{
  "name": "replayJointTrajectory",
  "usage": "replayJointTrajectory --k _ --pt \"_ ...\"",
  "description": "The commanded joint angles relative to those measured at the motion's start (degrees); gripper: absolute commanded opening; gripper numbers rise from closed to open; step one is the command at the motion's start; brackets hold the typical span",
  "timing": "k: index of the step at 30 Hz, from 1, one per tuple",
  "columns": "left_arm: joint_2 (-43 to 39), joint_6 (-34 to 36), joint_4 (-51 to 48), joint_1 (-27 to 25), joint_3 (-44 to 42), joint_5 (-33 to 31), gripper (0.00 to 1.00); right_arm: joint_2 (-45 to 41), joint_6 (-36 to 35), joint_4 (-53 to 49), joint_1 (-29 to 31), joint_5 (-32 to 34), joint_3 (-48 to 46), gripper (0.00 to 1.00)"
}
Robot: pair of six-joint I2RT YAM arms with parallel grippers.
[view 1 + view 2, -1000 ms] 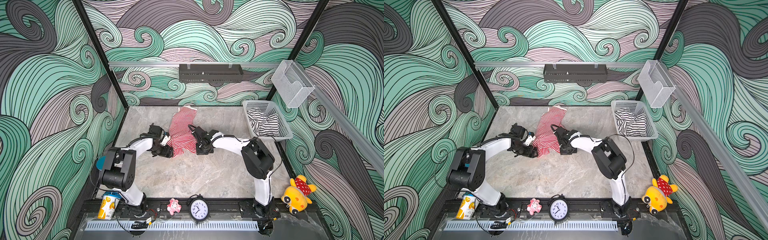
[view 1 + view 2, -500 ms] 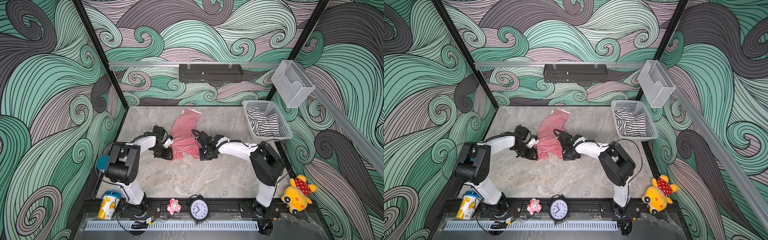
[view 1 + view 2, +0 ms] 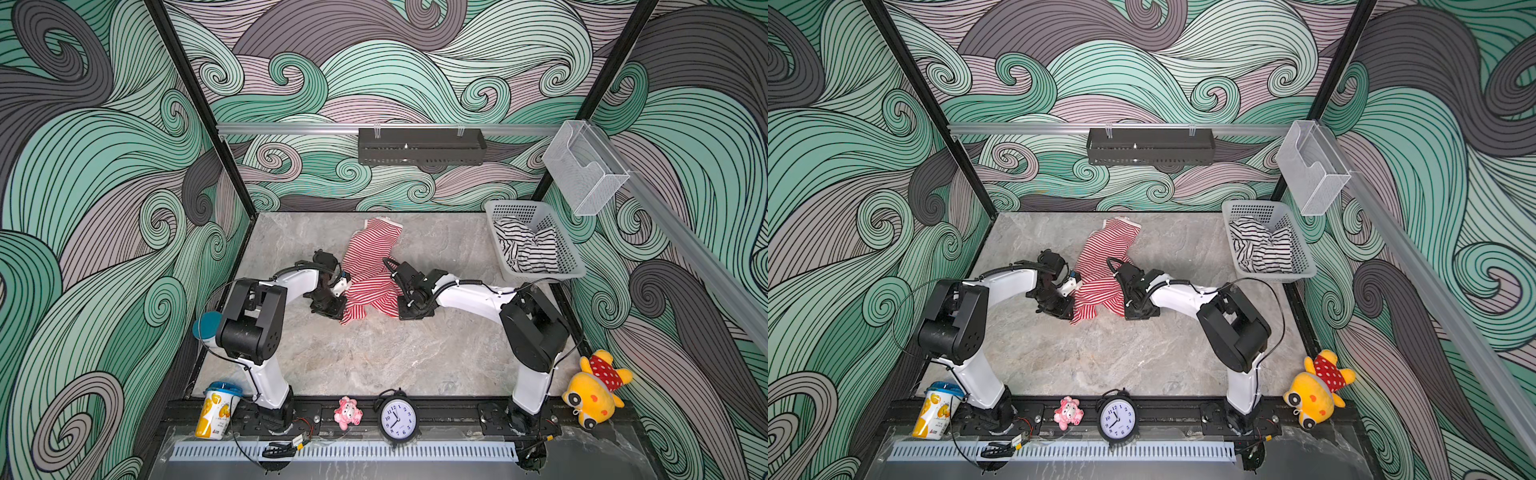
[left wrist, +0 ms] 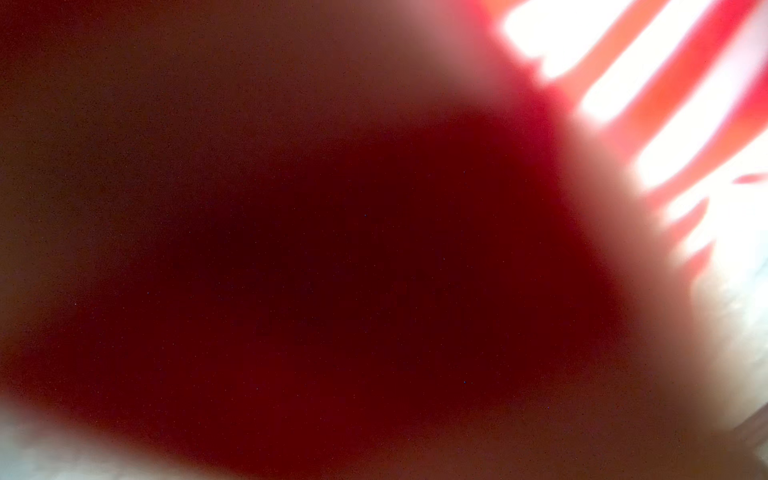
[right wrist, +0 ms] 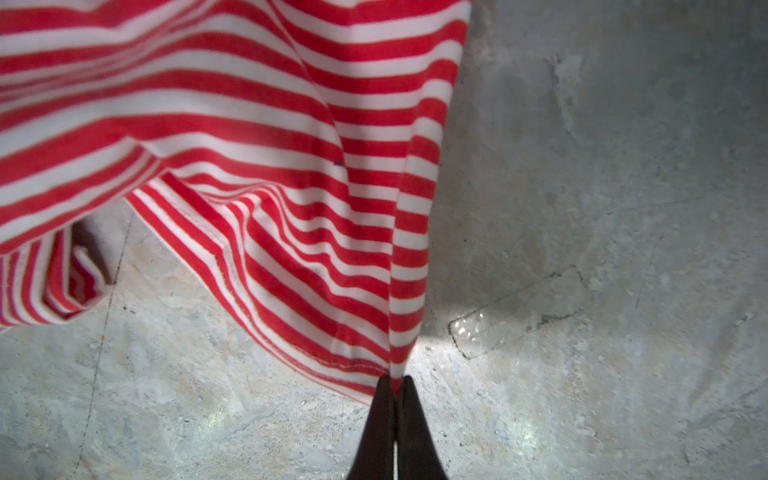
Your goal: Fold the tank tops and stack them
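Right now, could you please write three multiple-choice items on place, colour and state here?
1. Where is the black-and-white tank top? A) on the tabletop B) in the white basket C) on the shelf
2. Which colour, with white, stripes the other tank top? A) blue B) red C) green
3. The right gripper is: A) wide open B) shut on nothing C) shut on the other tank top's edge
Key: 1 B, it lies crumpled inside the basket; 2 B, red bands alternate with white; 3 C, the fingers pinch the cloth.
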Motion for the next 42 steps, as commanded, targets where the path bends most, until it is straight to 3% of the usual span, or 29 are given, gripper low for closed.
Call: replayJointTrajectory --k 1,12,20,25,26,30,32,42 --pt "1.2 1.5 -3.4 -0.4 0.7 -2.6 0.00 -1.5 1.0 -0.6 0.3 0.6 -0.1 0.00" --pt "-1.7 9.1 -1.4 3.5 0.9 -17.2 0.00 -3.6 0.4 -1.4 0.7 0.3 -1.8 0.00" --pt "-1.4 15.6 -0.7 8.7 2.3 -20.9 0.00 -4.6 -0.5 -5.5 1.0 6.2 -1.8 0.00" --pt "-2.2 16.8 -2.7 12.5 4.8 -17.8 0.00 -4.6 -0.8 -4.6 1.1 4.6 -1.8 0.00" --pt "-2.5 16.5 -3.3 13.0 5.1 -16.7 0.02 -4.4 -0.7 -4.1 1.3 4.0 -1.7 0.00" --pt "-4.3 15.6 -6.2 14.2 4.3 -10.3 0.38 -3.3 -0.5 -3.4 2.3 3.0 -0.9 0.00" --pt "-5.4 15.2 -6.2 14.4 2.7 -8.5 0.47 -2.5 -0.3 -3.3 2.8 2.9 -0.4 0.00" --pt "-4.5 15.8 -4.3 19.0 -0.7 -6.9 0.48 -1.6 -0.4 -3.4 3.2 3.1 0.0 0.00"
